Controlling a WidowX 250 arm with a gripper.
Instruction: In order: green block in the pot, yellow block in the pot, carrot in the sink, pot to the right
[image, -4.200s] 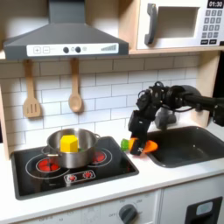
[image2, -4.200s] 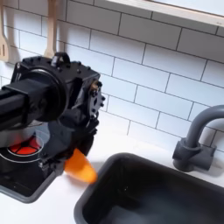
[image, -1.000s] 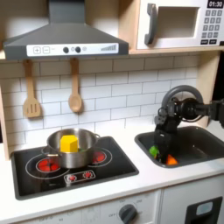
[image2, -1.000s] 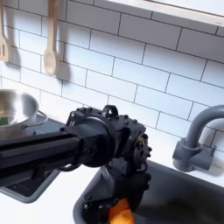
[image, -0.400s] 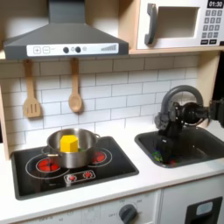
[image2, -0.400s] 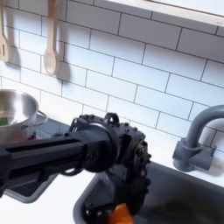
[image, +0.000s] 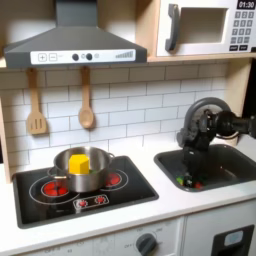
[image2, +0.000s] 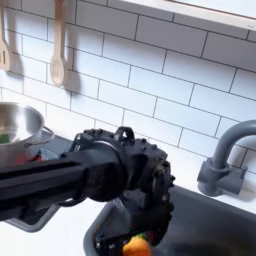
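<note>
The steel pot (image: 84, 172) stands on the stove in the first exterior view, with the yellow block (image: 78, 162) sticking up inside it. In the second exterior view the pot (image2: 18, 122) is at the left edge, and a bit of the green block (image2: 5, 137) shows inside. The carrot (image: 183, 182) lies on the floor of the dark sink (image: 225, 165) near its left wall. My gripper (image: 187, 162) is down at the carrot, open, its fingers still astride it. In the second exterior view the carrot (image2: 136, 245) shows orange below my gripper (image2: 135, 234), inside the sink (image2: 215, 225).
The black stovetop (image: 60, 195) has red burner rings. Two wooden utensils (image: 86, 102) hang on the tiled wall. The grey faucet (image2: 226, 160) arches over the sink's back right in the second exterior view. White counter (image: 180, 205) runs along the front.
My gripper carried the carrot from the counter beside the stove into the sink, let it go there and has not yet risen. The pot and its blocks have not moved.
</note>
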